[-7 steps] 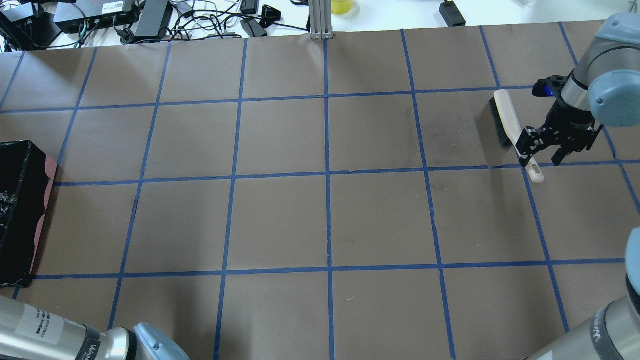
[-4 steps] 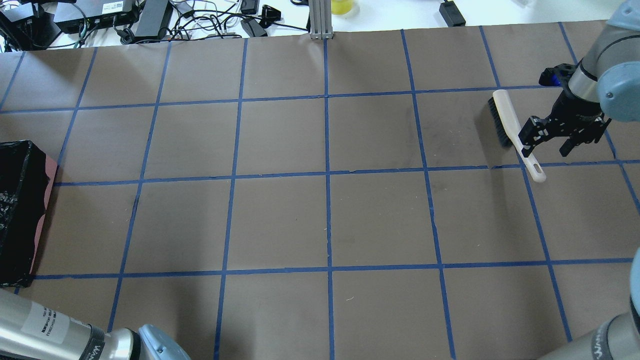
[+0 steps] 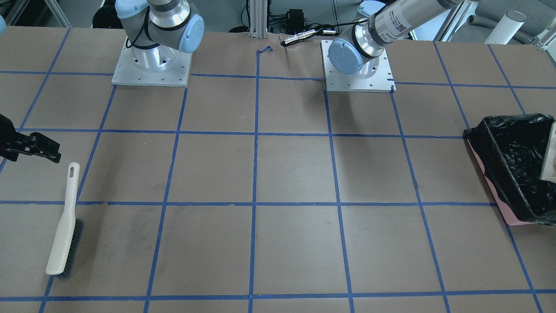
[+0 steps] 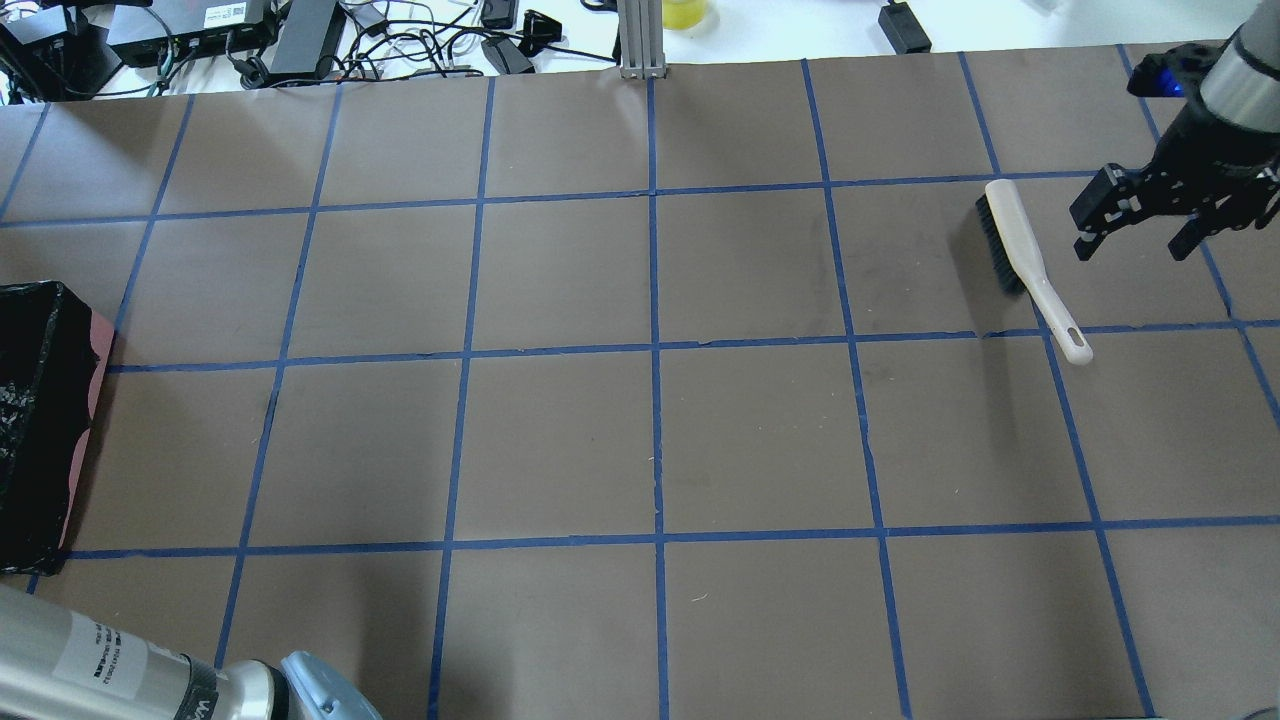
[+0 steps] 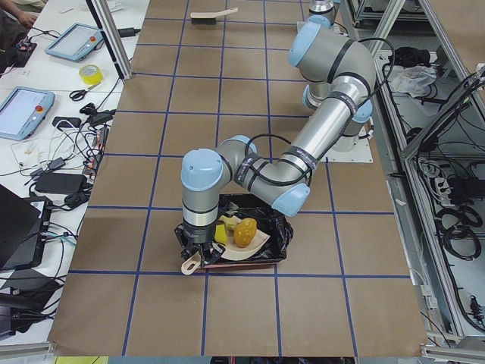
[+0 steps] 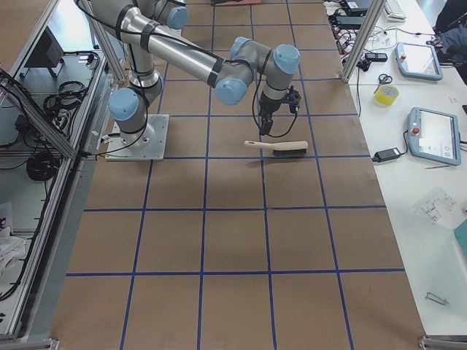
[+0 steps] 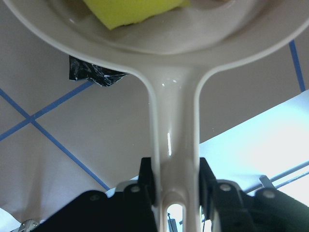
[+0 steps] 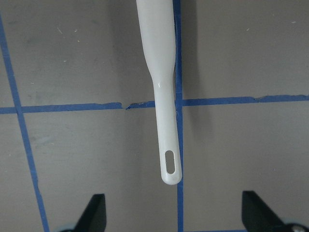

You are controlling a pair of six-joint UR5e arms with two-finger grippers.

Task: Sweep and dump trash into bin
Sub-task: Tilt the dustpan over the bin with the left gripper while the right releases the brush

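Only the left side view shows me the dustpan (image 5: pixel 250 247) held over the black-lined bin (image 5: pixel 283 235), with the orange lump (image 5: pixel 244 232) and a yellow wedge (image 7: pixel 130 9) on it. Overhead I see just the bin's edge. My left wrist view shows the left tool (image 7: pixel 176 186) clamped on the dustpan handle. The right tool (image 4: pixel 1132 240) hangs with jaws apart beside the brush (image 4: pixel 1015 245), which lies on the surface (image 4: pixel 640 440). A second ago that tool straddled the brush handle; it has since drawn away.
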